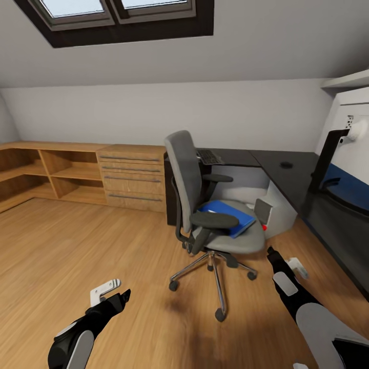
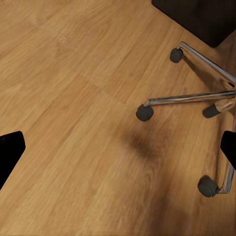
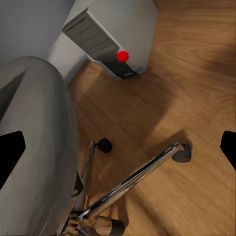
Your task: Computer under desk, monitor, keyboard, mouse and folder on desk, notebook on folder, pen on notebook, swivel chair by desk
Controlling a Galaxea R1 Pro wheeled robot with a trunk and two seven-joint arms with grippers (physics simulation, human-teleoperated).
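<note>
while the left claw [image 1: 122, 296] hangs low over the light wooden plank floor [image 1: 77, 246], its two black fingertips [image 2: 11, 150] stand wide apart with nothing between them. the right claw [image 1: 270, 252] is spread just as wide and holds nothing; it hovers just beside the rim of the grey seat.

ahead of both claws, between them, stands the grey padded swivel chair [image 1: 187, 174] with black armrests and a silver star base on dark casters. on its seat, up and to the left of the right claw, lies the flat bright blue folder [image 1: 228, 214], partly under one armrest. just beyond the right claw, under the glossy black l-shaped desk [image 1: 287, 179], sits the small silver-grey tower computer [image 3: 105, 42] with a dark slatted front and a red dot. on the desk farther back lie the flat black keyboard [image 1: 209, 156] and the small black rounded mouse [image 1: 286, 165]. no writing or brand can be read anywhere.
</note>
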